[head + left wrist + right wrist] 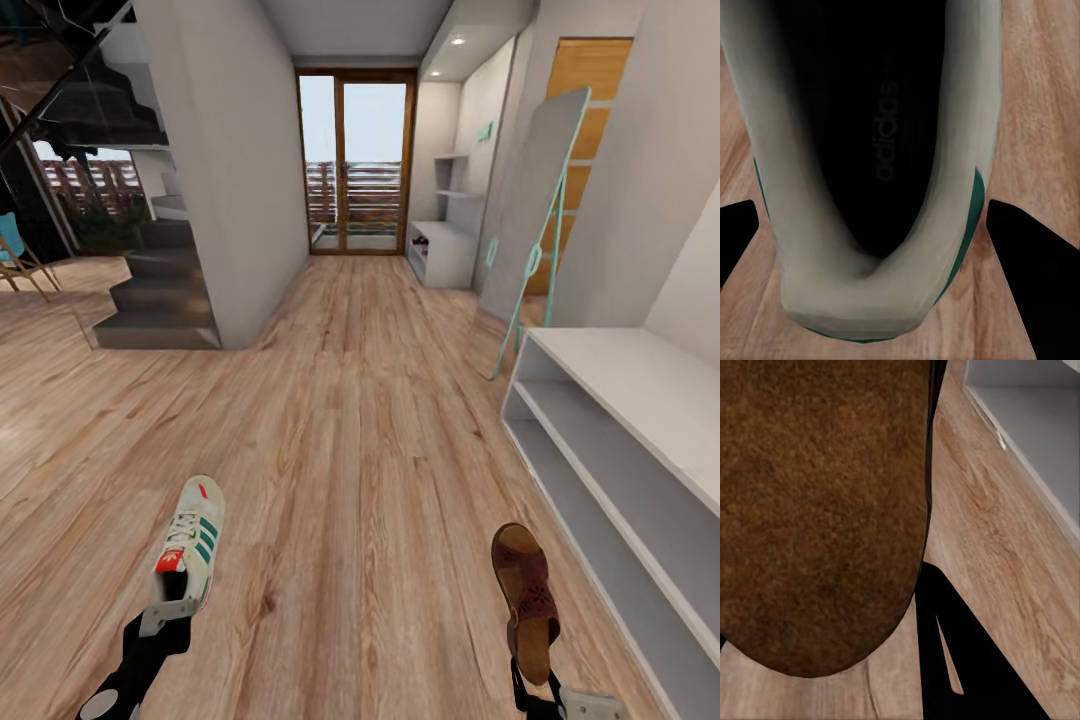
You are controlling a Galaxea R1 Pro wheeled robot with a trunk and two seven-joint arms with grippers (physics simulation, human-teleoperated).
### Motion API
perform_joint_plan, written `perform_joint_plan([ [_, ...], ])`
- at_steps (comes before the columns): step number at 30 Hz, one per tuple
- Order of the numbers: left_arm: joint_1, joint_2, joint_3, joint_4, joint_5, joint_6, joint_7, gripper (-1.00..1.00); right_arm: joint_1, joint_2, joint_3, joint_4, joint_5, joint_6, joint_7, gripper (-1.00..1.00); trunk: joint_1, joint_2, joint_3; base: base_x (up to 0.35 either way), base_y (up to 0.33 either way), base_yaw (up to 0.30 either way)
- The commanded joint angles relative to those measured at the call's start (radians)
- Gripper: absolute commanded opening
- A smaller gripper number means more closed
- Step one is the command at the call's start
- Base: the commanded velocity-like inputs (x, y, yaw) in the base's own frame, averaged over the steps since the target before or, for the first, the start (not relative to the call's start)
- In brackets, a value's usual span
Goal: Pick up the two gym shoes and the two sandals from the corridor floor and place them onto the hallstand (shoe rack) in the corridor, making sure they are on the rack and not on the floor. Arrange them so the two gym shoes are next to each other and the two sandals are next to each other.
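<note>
Head view: my left tool (pixel 168 618) clamps the gym shoe (pixel 192 540) by its stiff heel; right tool (pixel 535 690) pinches the sandal (pixel 526 597) heel. Both seem light.

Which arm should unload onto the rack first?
Right, probably. The right gripper carries the sandal on the side where the grey hallstand stands, its bench and shelves beside that arm. The left gripper, with the gym shoe, would have to cross the robot's front.
</note>
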Motion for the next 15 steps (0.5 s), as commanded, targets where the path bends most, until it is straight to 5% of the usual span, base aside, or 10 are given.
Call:
perform_joint_plan([
  [1, -0.001, -0.001, 0.008, 0.000, -0.010, -0.004, -0.008, -1.00, -0.001, 0.001, -0.008, 0.002, 0.002, -0.002, 0.010, -1.00, 0.000, 0.000, -0.001, 0.339, 0.000, 0.000],
  [15, -0.001, 0.000, 0.008, 0.000, -0.002, -0.004, -0.008, -1.00, -0.001, 0.001, -0.009, 0.002, 0.001, -0.002, 0.011, -1.00, 0.000, 0.000, -0.001, 0.339, 0.000, 0.000],
])
